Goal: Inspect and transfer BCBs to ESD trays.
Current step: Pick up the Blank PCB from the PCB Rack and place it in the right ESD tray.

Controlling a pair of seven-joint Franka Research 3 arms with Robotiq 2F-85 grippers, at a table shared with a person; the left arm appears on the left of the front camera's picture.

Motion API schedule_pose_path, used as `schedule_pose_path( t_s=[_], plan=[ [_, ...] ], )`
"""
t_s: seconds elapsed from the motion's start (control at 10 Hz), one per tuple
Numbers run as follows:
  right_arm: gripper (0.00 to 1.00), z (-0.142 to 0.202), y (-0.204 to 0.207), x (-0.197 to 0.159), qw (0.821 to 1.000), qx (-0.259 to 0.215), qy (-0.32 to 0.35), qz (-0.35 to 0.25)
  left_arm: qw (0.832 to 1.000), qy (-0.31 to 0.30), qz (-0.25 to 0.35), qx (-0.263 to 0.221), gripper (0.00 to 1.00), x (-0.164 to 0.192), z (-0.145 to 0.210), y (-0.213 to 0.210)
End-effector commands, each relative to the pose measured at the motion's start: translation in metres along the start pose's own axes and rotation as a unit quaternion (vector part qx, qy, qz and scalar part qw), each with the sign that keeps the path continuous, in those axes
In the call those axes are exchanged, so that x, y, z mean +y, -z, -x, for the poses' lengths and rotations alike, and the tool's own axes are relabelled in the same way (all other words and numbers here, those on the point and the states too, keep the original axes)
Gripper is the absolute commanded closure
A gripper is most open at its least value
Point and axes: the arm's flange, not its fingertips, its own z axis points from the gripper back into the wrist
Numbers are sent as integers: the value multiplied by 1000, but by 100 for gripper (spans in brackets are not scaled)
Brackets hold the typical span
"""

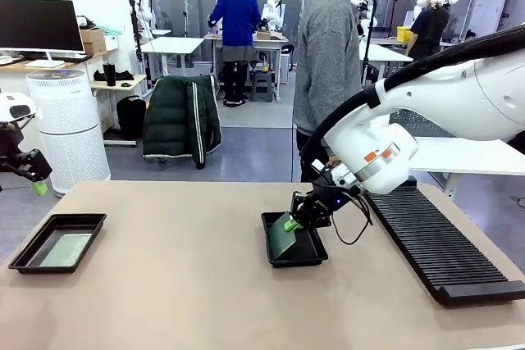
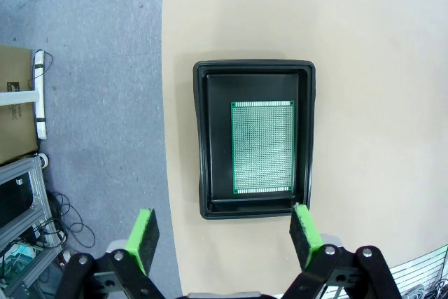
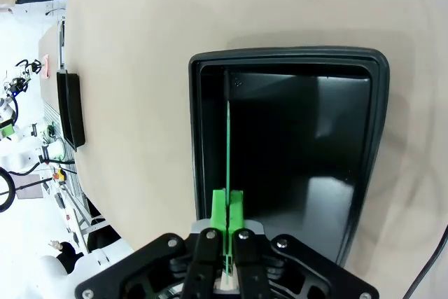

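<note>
Right gripper is clamped tight on the edge of a green board, carrying it on edge, tilted, its lower edge down inside the middle tray; from the wrist the board shows as a thin line near one tray wall. To finish well, I'd say lay it over toward the open floor, let it settle flat clear of the sloped walls, then release; dropping it early risks it leaning on the rim. Left gripper hangs wide open and empty above the left tray, where another board lies flat; the slotted rack sits on the tabletop to the right.
</note>
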Motion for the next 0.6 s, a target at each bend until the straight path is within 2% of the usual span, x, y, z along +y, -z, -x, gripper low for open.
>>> schedule_pose_path(
  t_s=[0.0,0.5],
  plan=[
    [98,0,5,-6,1000,-19,5,-4,1000,-1,-2,-6,0,1,1,3],
    [98,-1,-1,-4,1000,-1,5,0,1000,-1,-2,-6,0,1,1,3]
  ],
)
